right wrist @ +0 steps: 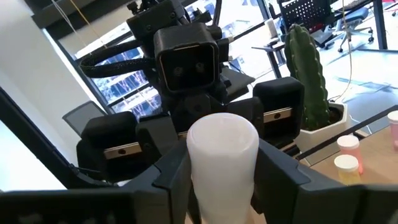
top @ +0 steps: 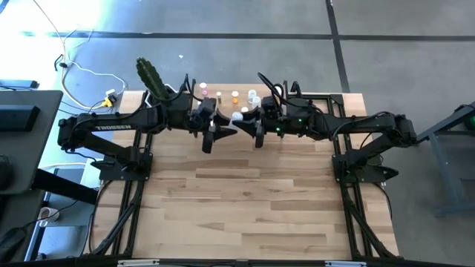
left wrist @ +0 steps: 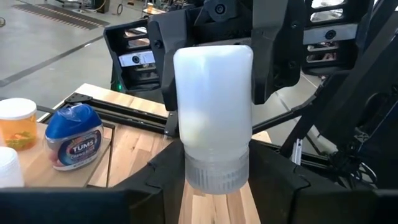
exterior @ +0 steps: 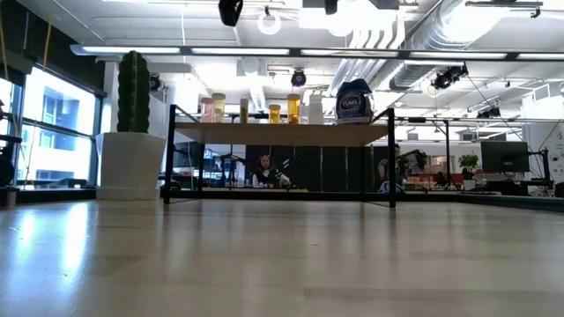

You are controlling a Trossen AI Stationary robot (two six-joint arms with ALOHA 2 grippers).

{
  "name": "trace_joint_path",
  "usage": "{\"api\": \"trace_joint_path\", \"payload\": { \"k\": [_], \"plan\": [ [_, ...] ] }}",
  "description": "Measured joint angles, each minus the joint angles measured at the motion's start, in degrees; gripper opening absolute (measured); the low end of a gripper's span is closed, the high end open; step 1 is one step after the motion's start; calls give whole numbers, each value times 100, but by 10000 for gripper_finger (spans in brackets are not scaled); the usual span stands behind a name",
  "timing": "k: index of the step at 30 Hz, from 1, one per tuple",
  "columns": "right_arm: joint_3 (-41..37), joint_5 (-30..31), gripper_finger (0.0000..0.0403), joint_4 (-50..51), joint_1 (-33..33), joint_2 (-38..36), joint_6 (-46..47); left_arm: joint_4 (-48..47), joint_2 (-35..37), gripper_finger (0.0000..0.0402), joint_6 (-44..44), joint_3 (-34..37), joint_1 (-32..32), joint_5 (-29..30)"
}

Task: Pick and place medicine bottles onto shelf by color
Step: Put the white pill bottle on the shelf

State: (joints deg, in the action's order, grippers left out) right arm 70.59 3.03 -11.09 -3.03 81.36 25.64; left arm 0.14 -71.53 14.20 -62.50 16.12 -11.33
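Blue bottle (left wrist: 73, 137) on the shelf (left wrist: 50, 168) reads "TUMS".

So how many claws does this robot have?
2. The left claw and the right claw meet above the wood-plank table's far middle, both gripping one white plastic bottle.

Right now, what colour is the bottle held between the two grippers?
White: the bottle has a translucent white body and a white cap. The left wrist view shows it best.
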Motion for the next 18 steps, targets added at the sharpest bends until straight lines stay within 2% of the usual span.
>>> {"api": "trace_joint_path", "payload": {
  "k": [9, 18],
  "plan": [
    [-7, -48, 213, 352, -116, -42, 1, -786, 9, 135, -201, 0, -2, -13],
    [-7, -1539, 228, 680, -704, -142, 571, -2390, 9, 134, -849, 0, -64, 3]
  ]
}}
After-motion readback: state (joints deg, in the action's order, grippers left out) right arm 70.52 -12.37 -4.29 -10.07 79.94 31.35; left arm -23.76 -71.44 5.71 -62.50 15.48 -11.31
